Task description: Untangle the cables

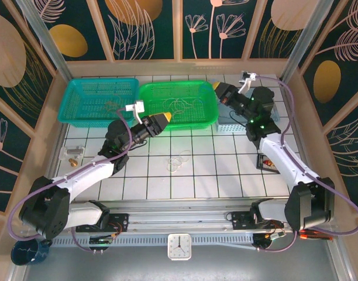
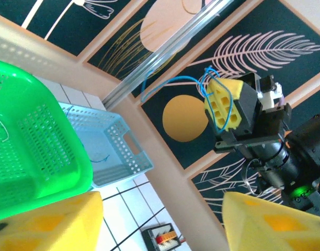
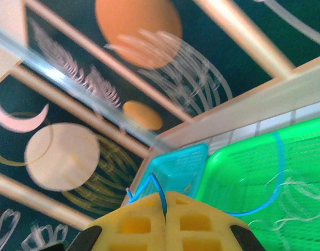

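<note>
**Fingers [image 2: 50,225] on the left spread wide; right fingers [image 3: 144,226] clamped on a blue cable**

At far left, a teal plastic mesh basket [image 1: 91,119] sits on the white tiled tabletop [image 1: 226,167]. Next to it, the yellow left fingers stand apart with nothing between them, over the front rim of a bright green plastic mesh basket [image 1: 193,123]. Thin cream-white cables [image 1: 182,104] lie loose inside the green basket. More pale cable loops [image 1: 178,161] rest on the tiles in front. The yellow right fingers are pressed together on a thin blue cable [image 3: 276,167], which arcs above the green basket's right end. A pale blue plastic basket [image 2: 123,167] sits under that arm.
</note>
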You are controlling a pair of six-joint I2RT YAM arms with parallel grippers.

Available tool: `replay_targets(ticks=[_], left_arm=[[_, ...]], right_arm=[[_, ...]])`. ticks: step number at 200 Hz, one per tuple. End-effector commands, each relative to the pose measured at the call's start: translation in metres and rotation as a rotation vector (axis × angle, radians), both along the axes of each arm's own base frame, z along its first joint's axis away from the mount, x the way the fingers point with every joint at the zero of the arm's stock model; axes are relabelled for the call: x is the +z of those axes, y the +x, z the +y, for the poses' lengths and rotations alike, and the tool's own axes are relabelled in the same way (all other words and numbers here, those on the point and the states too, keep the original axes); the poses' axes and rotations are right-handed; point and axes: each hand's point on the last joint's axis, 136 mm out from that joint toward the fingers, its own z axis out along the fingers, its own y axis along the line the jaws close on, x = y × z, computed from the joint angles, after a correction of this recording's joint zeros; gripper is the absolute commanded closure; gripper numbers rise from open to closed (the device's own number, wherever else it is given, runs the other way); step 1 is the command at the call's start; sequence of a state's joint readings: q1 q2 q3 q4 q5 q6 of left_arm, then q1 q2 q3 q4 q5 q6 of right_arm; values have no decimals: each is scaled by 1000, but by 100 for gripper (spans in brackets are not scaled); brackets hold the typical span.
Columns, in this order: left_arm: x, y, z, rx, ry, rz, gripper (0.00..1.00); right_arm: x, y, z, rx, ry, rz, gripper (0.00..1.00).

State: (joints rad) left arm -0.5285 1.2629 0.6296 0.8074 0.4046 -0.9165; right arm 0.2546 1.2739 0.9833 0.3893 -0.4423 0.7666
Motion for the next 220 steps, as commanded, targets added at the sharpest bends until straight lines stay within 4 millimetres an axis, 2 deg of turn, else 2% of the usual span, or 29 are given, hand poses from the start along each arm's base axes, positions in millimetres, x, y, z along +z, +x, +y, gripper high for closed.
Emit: replay_targets(ticks=[1,35,56,75,117,122,129,143,156,188,220], left_arm=[[7,-3,6,20,-3,-39,32],[4,-7,9,27,3,-35,21],[0,-10,10,24,19,-25,13],[-5,-11,11,26,39,-14,1],[-24,-13,13,29,103,24,1],[-27,-13,13,29,112,28,1],[-30,-14,13,28,120,35,1],[-37,-14,13,26,139,50,1],[-44,-14,13,27,155,64,1],[-62,-14,14,27,188,98,1],[-84,-12,15,43,257,141,1]], right_arm=[[5,18,-38,-184,-65,-22,100],[-28,44,-83,-377,-138,32,100],[-60,63,-105,-447,-181,95,100],[-92,79,-122,-486,-203,163,100],[-152,107,-143,-523,-252,290,100],[-157,110,-144,-523,-258,303,96],[-165,113,-145,-520,-267,322,86],[-168,118,-146,-511,-276,330,60],[-164,117,-143,-498,-271,323,51],[-145,106,-130,-461,-266,281,48],[-127,76,-93,-369,-266,240,48]])
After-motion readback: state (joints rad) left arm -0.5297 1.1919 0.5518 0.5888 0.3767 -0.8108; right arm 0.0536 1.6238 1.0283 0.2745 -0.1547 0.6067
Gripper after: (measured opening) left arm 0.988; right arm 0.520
